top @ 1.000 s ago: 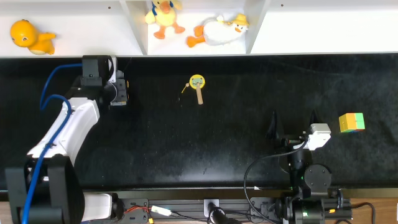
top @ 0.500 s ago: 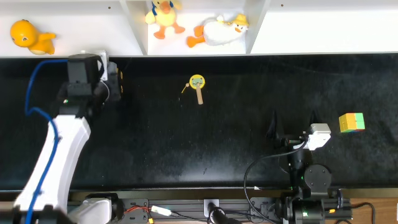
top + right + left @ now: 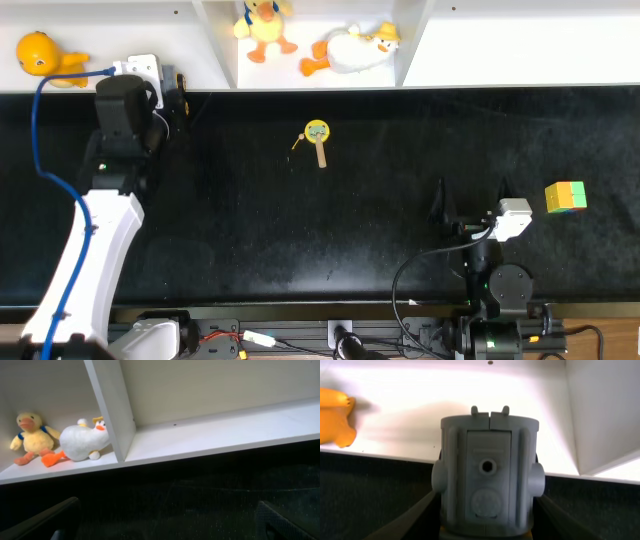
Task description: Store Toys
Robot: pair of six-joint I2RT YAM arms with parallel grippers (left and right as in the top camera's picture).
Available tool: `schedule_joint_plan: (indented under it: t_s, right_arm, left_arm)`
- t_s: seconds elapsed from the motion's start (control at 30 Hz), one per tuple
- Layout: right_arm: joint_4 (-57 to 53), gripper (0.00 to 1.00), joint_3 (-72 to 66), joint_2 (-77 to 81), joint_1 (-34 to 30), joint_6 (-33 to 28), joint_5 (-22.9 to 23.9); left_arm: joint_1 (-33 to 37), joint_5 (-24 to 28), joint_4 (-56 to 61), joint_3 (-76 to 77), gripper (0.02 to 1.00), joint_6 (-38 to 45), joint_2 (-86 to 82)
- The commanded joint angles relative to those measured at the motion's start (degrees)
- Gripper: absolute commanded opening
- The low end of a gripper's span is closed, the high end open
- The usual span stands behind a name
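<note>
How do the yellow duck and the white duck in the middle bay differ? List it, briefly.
Colour: the yellow duck has blue at its neck; the white duck is white-bodied. Pose: the yellow duck sits upright; the white duck lies on its side. Bulk: the white duck looks bigger than the yellow duck. Both are plush with orange feet, side by side in one bay.
</note>
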Motion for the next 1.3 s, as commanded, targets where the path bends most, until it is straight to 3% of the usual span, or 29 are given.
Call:
schedule_joint_plan:
  t_s: [0.03,0.57,0.8,1.3]
  right_arm:
    - [0.2,0.996,-0.7,-0.6,-0.1,0.2,0.6]
    - [0.2,0.996,-0.7,-0.6,-0.1,0.2,0.6]
    - [0.2,0.993,-0.7,-0.6,-0.1,0.2,0.6]
    - [0.2,0.996,-0.7,-0.6,-0.1,0.2,0.6]
  left_arm:
    - [0.2,-0.9,3.1,1.4,0.198,-0.4,3.5]
    - [3.2,-1.2,14.6,1.4,0.189,-0.2,9.1]
    - [5.4,3.3,18.9,1.4,0.187,1.3,10.2]
    - [5.4,4.0,20.5,4.7,0.183,4.4,13.4]
